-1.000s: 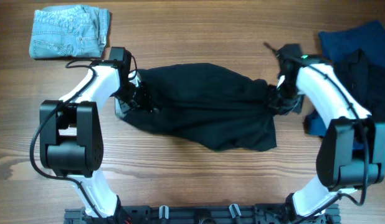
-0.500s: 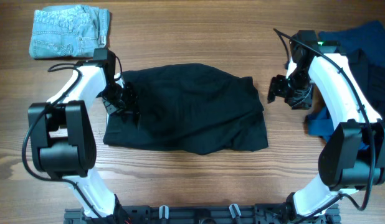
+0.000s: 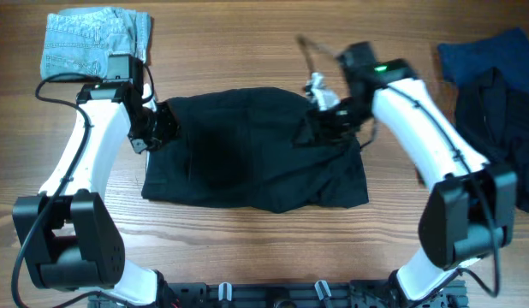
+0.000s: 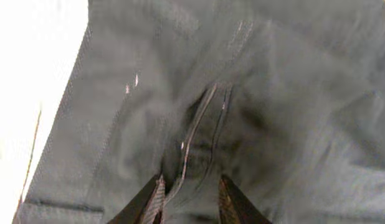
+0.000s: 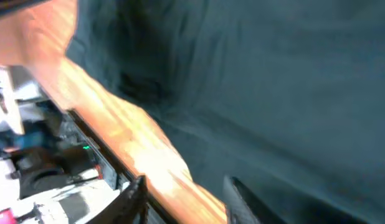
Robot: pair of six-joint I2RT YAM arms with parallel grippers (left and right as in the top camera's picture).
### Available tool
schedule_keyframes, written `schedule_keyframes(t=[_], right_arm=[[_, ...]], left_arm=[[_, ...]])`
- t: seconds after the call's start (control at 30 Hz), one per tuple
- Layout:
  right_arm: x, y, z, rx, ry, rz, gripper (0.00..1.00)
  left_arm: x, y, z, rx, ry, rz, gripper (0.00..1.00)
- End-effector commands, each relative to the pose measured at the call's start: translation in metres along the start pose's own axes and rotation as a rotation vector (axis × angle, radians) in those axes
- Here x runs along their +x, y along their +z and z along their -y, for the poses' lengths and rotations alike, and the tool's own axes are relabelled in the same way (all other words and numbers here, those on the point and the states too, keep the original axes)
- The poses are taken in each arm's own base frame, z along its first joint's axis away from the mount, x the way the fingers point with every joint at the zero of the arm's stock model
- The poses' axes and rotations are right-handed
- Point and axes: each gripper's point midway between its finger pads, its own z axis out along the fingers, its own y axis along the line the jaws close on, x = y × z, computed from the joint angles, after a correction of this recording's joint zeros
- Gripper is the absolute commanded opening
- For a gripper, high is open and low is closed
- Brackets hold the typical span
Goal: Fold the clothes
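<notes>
Both arms inward: left claw hovers over black shorts, right claw above.

Two pairs of shorts, black shorts and denim shorts, plus one dark-blue garment, one black garment.

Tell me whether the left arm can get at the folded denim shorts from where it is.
Probably yes. The denim shorts lie just beyond the left claw, which sits at the edge of the black shorts, with only bare table between. It grips no fabric.
</notes>
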Motion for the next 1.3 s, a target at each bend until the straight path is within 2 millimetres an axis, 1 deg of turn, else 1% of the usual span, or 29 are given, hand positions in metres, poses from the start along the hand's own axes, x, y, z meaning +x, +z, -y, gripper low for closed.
schedule_keyframes(t=[0.0, 0.07, 0.17, 0.3, 0.4, 0.43, 0.53, 0.57, 0.63, 0.67, 0.77, 0.87, 0.93, 1.0, 1.07, 1.13, 1.2, 1.23, 1.27], right_arm=[[0.003, 0.025, 0.029, 0.236, 0.167, -0.017, 0.32], [0.008, 0.036, 0.033, 0.241, 0.195, -0.036, 0.33], [0.015, 0.054, 0.047, 0.246, 0.246, -0.054, 0.32], [0.028, 0.078, 0.066, 0.256, 0.267, -0.103, 0.28], [0.033, 0.086, 0.077, 0.283, 0.286, -0.123, 0.25], [0.033, 0.086, 0.081, 0.304, 0.286, -0.122, 0.26], [0.038, 0.078, 0.1, 0.419, 0.342, -0.113, 0.36], [0.041, 0.072, 0.109, 0.473, 0.36, -0.114, 0.36], [0.049, 0.055, 0.134, 0.62, 0.43, -0.107, 0.44], [0.053, 0.048, 0.142, 0.671, 0.46, -0.104, 0.44], [0.058, 0.036, 0.155, 0.695, 0.512, -0.106, 0.44], [0.057, 0.024, 0.165, 0.7, 0.564, -0.079, 0.53], [0.056, 0.016, 0.168, 0.689, 0.594, -0.062, 0.54], [0.053, 0.009, 0.166, 0.673, 0.603, -0.052, 0.56], [0.049, 0.004, 0.158, 0.65, 0.578, -0.041, 0.6], [0.047, -0.001, 0.15, 0.629, 0.569, -0.029, 0.63], [0.043, -0.005, 0.137, 0.58, 0.538, -0.009, 0.65], [0.04, -0.008, 0.126, 0.535, 0.512, 0.006, 0.67], [0.037, -0.011, 0.117, 0.494, 0.487, 0.019, 0.71]], left_arm=[[0.021, -0.002, 0.007, 0.037, -0.009, -0.084, 0.29], [0.027, 0.0, 0.008, 0.026, -0.001, -0.106, 0.29], [0.034, 0.008, 0.01, 0.018, 0.019, -0.129, 0.29], [0.04, 0.029, 0.005, 0.004, 0.016, -0.155, 0.29], [0.043, 0.043, -0.001, -0.003, 0.011, -0.169, 0.3], [0.044, 0.047, -0.003, -0.008, 0.01, -0.171, 0.3], [0.043, 0.056, -0.012, -0.048, 0.01, -0.166, 0.3], [0.042, 0.058, -0.017, -0.072, 0.01, -0.162, 0.3], [0.04, 0.062, -0.026, -0.12, 0.008, -0.157, 0.32], [0.038, 0.063, -0.03, -0.137, 0.004, -0.154, 0.32], [0.031, 0.063, -0.039, -0.15, -0.037, -0.135, 0.32], [0.025, 0.061, -0.044, -0.144, -0.059, -0.122, 0.26], [0.022, 0.057, -0.047, -0.138, -0.07, -0.113, 0.24], [0.02, 0.052, -0.046, -0.127, -0.074, -0.098, 0.24], [0.02, 0.045, -0.039, -0.092, -0.071, -0.087, 0.25], [0.026, 0.04, -0.028, -0.035, -0.07, -0.11, 0.28], [0.033, 0.039, -0.018, 0.017, -0.073, -0.143, 0.36], [0.035, 0.04, -0.015, 0.036, -0.073, -0.155, 0.49], [0.037, 0.04, -0.011, 0.06, -0.074, -0.167, 0.65]])
